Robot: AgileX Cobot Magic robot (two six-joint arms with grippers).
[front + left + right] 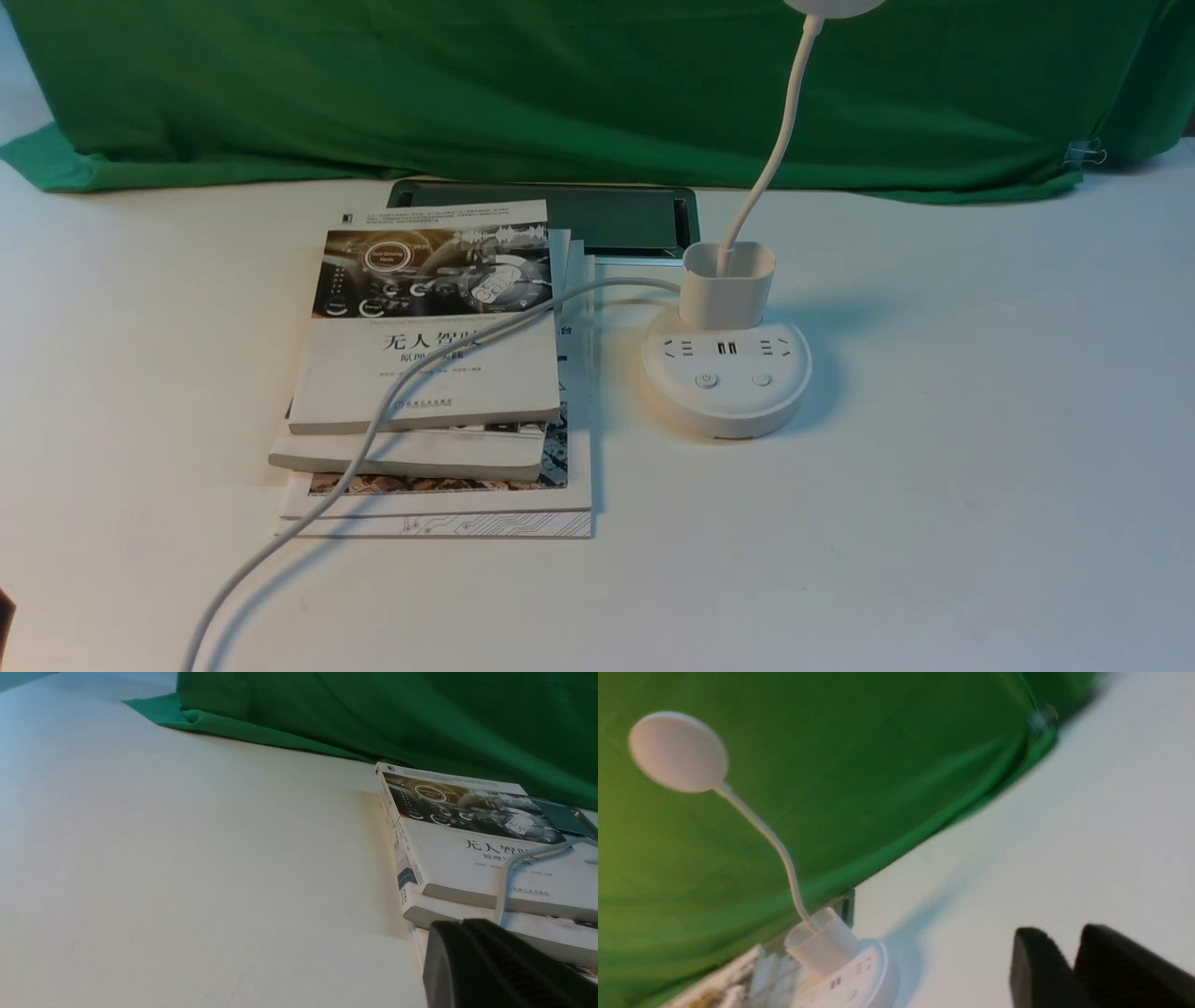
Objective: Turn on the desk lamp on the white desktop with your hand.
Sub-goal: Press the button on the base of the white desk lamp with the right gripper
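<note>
Desk lamp (pixel 726 373) stands on the white desktop (pixel 934 523), right of centre in the front view and just beside a stack of books (pixel 429 373); its round base (pixel 738 411) sits flat, with a cup-shaped holder (pixel 726 285) at the back and a thin gooseneck (pixel 775 140) rising to a head cut off by the top edge. Nothing needs gripping here; the place to touch is the round power button (pixel 706 380) on the front of the base, left of a second small button (pixel 762 379). I judge the lamp light, smooth plastic, so a sideways shove could slide it; a push straight down should keep it seated. The gooseneck looks bendable and is best left alone. Its white cord (pixel 373 429) trails over the top book and off the near edge; snagging it could drag the base. Behind the books a dark flat panel (pixel 616 219) lies in front of the green cloth (pixel 560 84).

Neither arm shows clearly in the front view. In the right wrist view the right gripper (pixel 1073 938) hangs well apart from the lamp, fingers (pixel 1036 966) partly open but closing; that suits a poke. The left gripper (pixel 462 926) sits near the books' corner; it is closed and empty.
</note>
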